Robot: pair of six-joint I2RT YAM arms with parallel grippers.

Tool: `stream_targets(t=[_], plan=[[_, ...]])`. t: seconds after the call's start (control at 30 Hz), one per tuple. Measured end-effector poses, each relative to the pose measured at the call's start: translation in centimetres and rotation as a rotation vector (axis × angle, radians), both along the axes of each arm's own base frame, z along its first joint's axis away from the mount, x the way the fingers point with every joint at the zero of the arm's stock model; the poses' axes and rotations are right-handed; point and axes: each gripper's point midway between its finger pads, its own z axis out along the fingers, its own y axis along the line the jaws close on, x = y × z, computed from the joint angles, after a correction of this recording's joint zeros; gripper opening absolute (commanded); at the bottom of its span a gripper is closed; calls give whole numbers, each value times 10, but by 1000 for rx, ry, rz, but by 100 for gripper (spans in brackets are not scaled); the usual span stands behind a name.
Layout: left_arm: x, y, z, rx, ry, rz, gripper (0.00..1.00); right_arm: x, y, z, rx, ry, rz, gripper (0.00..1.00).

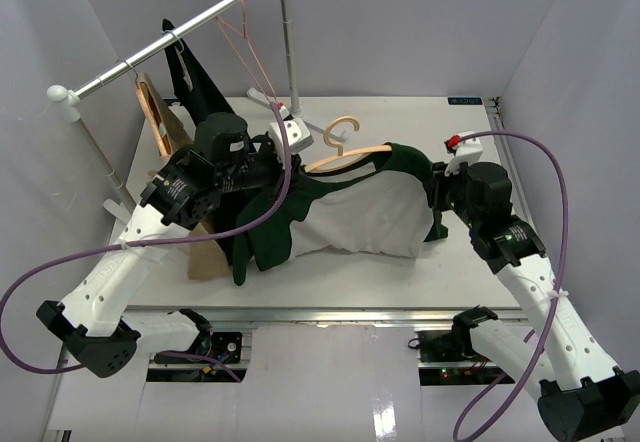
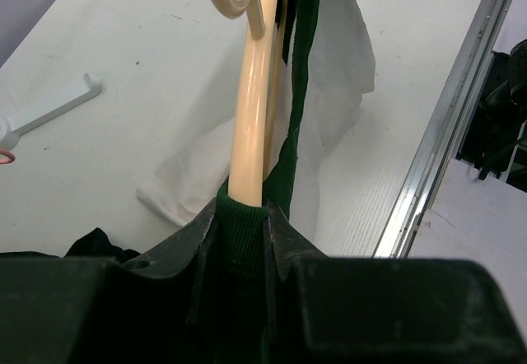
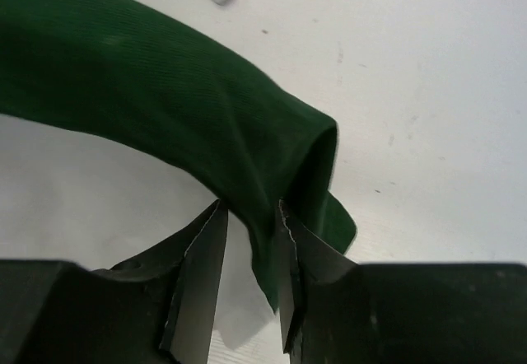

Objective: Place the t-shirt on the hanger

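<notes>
The dark green t-shirt point(image 1: 370, 212) with its cream panel is held up above the middle of the table. The light wooden hanger point(image 1: 345, 154) sticks out of its top edge, hook up. My left gripper point(image 1: 283, 169) is shut on the hanger's arm point(image 2: 251, 133) where the ribbed green collar point(image 2: 240, 232) wraps it. My right gripper point(image 1: 437, 200) sits at the shirt's right edge. In the right wrist view its jaws point(image 3: 249, 205) stand apart, open. A green sleeve fold point(image 3: 165, 92) hangs into the gap against the right finger only.
A clothes rail point(image 1: 170, 47) at the back left carries a pink wire hanger point(image 1: 240, 37), a black garment point(image 1: 195, 82) and a tan garment point(image 1: 160, 112). More tan cloth point(image 1: 210, 257) lies under my left arm. The rack's white foot point(image 2: 58, 109) is on the table.
</notes>
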Motion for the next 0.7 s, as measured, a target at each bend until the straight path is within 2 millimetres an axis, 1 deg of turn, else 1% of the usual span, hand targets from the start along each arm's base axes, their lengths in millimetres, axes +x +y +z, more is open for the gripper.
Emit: stream_targets(t=[0.1, 0.17, 0.23, 0.33, 0.43, 0.5, 0.6, 0.63, 0.7], plan=[[-2, -2, -5, 0, 13, -13, 0, -11, 11, 14, 22, -40, 88, 52], [-3, -3, -9, 2, 23, -25, 0, -21, 17, 29, 27, -64, 149, 55], [-6, -4, -13, 6, 32, -41, 0, -29, 24, 53, 37, -110, 215, 58], [-10, -6, -15, 7, 44, -67, 0, -44, 36, 96, 58, -214, 322, 65], [-16, -8, -15, 0, 49, -101, 0, -63, 50, 128, 70, -290, 457, 74], [-19, -10, -14, -7, 54, -124, 0, -72, 62, 145, 78, -324, 552, 79], [-27, -14, -13, -24, 66, -173, 0, -71, 80, 156, 87, -323, 668, 83], [-30, -16, -12, -29, 70, -190, 0, -69, 86, 157, 91, -315, 700, 83], [-36, -19, -11, -43, 82, -227, 0, -63, 97, 154, 108, -283, 766, 83]])
